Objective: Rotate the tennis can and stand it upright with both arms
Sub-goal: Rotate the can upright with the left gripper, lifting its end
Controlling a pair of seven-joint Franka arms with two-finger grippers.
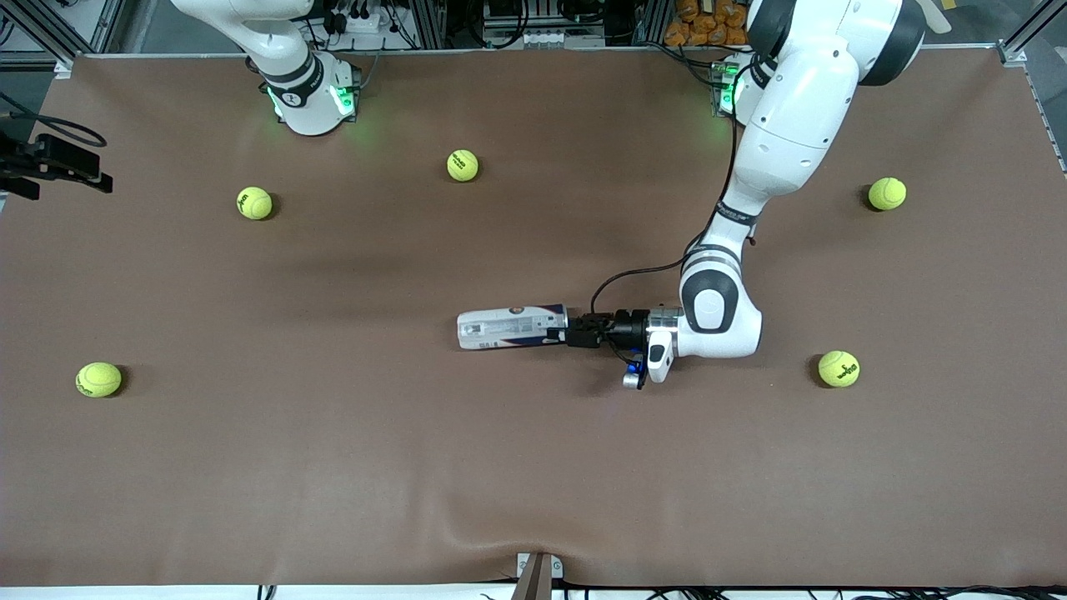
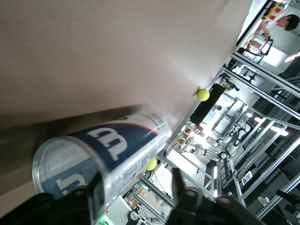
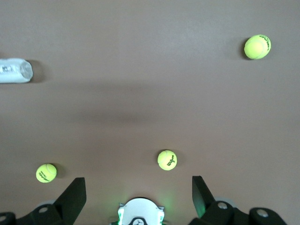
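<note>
One end of the lying tennis can (image 1: 512, 327) is straddled by the half-closed left gripper (image 1: 557, 335); closure should be squared there before rotating, while the right gripper (image 3: 138, 193) waits, wide open and empty.

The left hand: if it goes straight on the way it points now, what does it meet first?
The left hand lies level at the end of the tennis can, which is on its side, so it would probably meet that end first.

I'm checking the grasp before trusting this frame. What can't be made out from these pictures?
- Grip: the left gripper is at one end of the lying tennis can; the front view is too small to show contact, and the left wrist view's edge cuts off its fingers.
- Can's contents: unreadable through the label, front view.
- Right gripper: open, high over the table; outside the front view.
</note>
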